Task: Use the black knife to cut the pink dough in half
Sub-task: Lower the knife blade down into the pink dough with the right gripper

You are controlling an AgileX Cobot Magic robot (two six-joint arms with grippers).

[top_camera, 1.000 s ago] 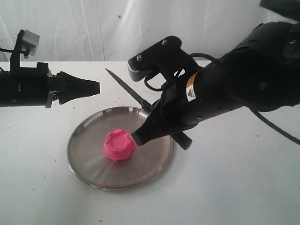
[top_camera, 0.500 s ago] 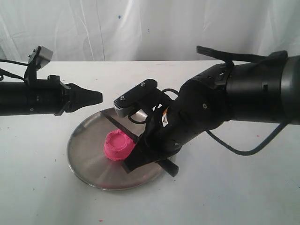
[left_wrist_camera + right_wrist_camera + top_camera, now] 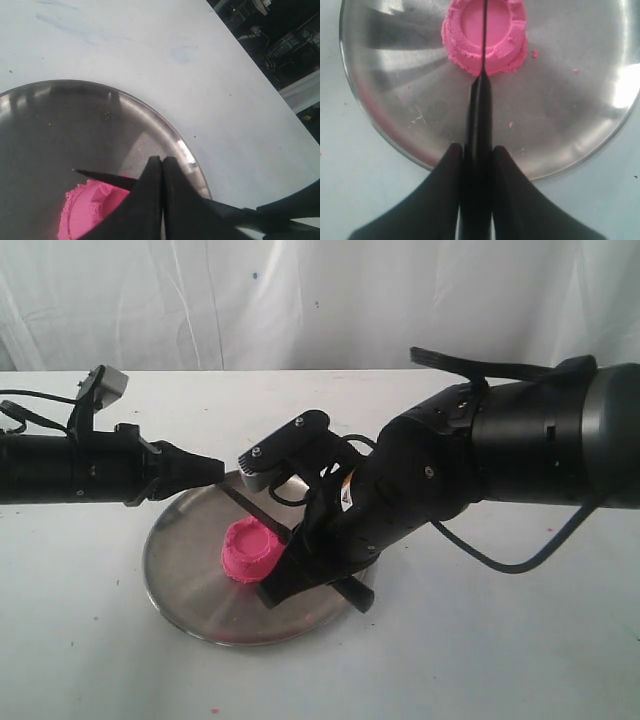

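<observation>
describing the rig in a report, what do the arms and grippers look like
The left arm and right arm are matte black tubes. The left gripper and right gripper taper to black points. A black cable loops off the right arm, which bears a small yellowish label. Grey camera mounts sit on both wrists.

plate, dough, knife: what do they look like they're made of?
Steel plate: likely brushed metal, with bright mirror-like reflections. Pink dough: soft matte putty, with ragged edges and stray crumbs. Black knife: matte black with no glare; plastic or coated metal, can't tell.
</observation>
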